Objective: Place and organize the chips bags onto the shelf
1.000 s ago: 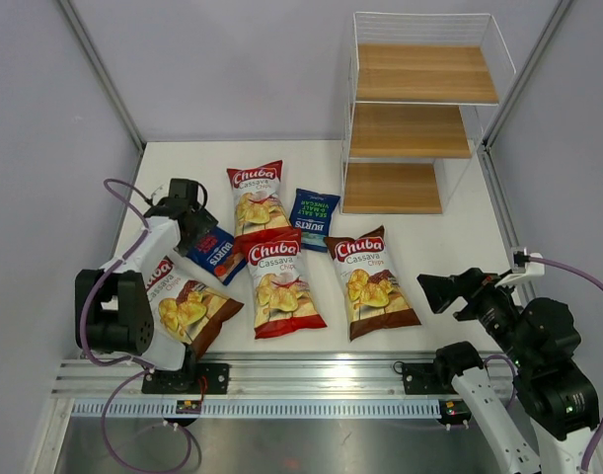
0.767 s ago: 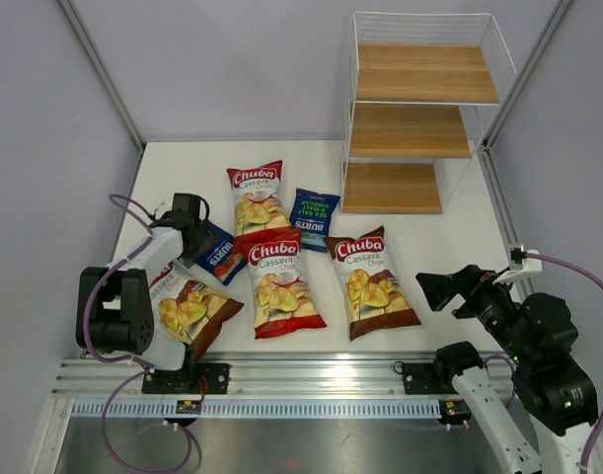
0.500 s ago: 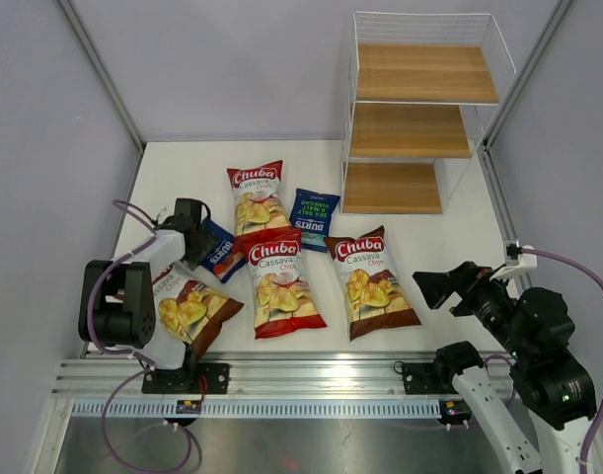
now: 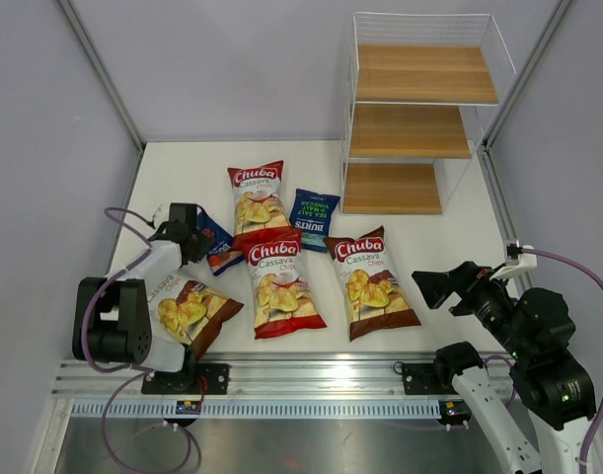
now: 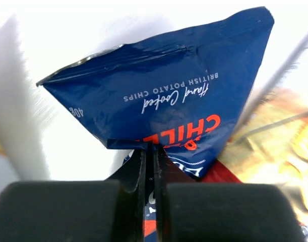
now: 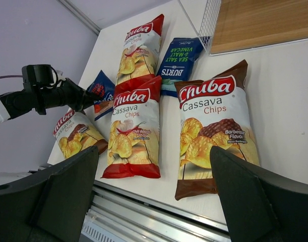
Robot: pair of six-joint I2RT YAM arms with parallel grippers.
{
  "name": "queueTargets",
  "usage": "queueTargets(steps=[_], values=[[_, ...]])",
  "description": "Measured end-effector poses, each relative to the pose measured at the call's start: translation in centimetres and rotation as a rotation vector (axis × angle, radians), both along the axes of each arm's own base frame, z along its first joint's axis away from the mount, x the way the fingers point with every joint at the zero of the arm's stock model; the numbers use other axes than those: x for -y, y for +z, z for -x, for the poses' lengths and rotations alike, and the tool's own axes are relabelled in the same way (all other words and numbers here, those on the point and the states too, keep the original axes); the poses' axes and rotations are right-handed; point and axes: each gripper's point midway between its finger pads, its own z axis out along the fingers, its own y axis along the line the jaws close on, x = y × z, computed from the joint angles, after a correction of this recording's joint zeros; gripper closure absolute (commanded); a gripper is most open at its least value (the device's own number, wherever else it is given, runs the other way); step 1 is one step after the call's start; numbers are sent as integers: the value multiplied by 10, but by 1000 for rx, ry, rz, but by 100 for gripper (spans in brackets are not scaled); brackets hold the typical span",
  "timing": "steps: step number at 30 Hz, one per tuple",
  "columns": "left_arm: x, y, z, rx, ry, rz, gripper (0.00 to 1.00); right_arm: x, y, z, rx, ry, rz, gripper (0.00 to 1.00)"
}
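Observation:
My left gripper is shut on the edge of a small dark-blue Burts bag at the table's left, and the pinched film rises in a fold. A second Burts bag lies near the shelf, a white wire rack with three wooden tiers at the far right. Two red Chuba bags and two brown ones lie flat. My right gripper hangs open above the near right, holding nothing.
A metal rail runs along the table's near edge by the arm bases. Grey walls and slanted frame posts close in the table on the left, back and right. The lowest shelf tier sits just beyond the brown bag.
My left gripper dropped onto the blue Burts bag and closed on its edge, tugging it slightly left. The right arm stayed in place, still open.

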Motion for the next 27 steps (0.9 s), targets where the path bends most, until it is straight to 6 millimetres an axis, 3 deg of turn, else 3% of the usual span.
queueTargets(steps=[3,10,13,16,21,23,27], values=[[-1,25,3,57,2,-3,100,-2,0,-1,0,9,-8,1],[-6,105,11,262,-11,-28,100,-12,-8,-8,-27,42,-42,0],[-1,144,18,377,-35,-26,100,-28,-9,-15,-42,100,-96,1],[13,187,29,503,-86,-4,100,-56,-16,-29,-87,208,-205,0],[64,236,43,665,-250,117,100,-101,-40,-63,-227,366,-430,1],[104,253,53,726,-363,203,100,-113,-47,-72,-271,397,-487,1],[176,278,79,806,-552,373,100,-142,-26,-59,-202,528,-515,1]])
